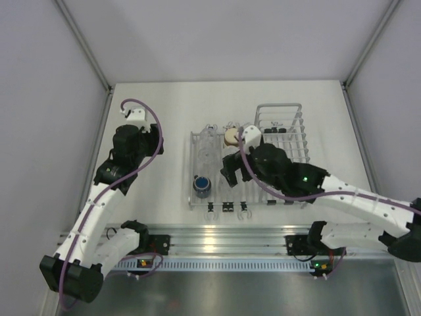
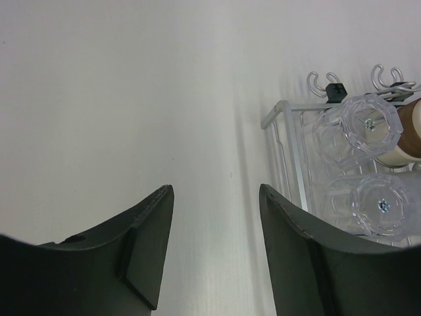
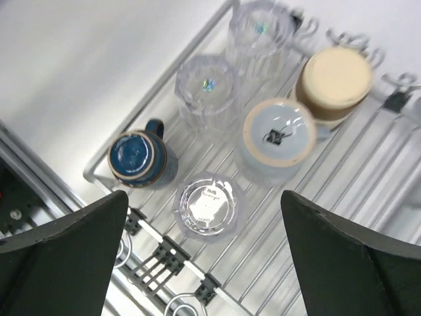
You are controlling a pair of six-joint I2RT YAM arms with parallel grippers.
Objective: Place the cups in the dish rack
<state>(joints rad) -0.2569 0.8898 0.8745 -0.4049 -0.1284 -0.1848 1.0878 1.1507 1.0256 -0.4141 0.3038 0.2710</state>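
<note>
Silver wire dish rack (image 1: 193, 168) seen from above, flat barred section on the left, taller basket (image 1: 283, 128) joined on the right. From that height, only the dark blue mug (image 1: 201, 187) at the near left corner and the tan-and-brown cup (image 1: 231, 136) at the far edge plain to read; anything beneath the right arm hidden. Far fuller through the right wrist camera: six cups bottoms up on the bars. Mug at the near left, one clear cup (image 3: 208, 207) just beside it by the black clips (image 3: 161, 253), two more clear cups (image 3: 207, 92) lined toward the far end, pale blue cup (image 3: 279, 135) close against the tan-and-brown one. Right gripper (image 3: 204, 194) hanging over them, fingers spread wide, nothing between. From the left wrist, mostly bare white table (image 2: 131, 99), a rack corner at the right edge with two clear cups and a sliver of the tan-and-brown one. Left gripper (image 2: 214, 191) off to the rack's left, jaws partly apart, empty.
</note>
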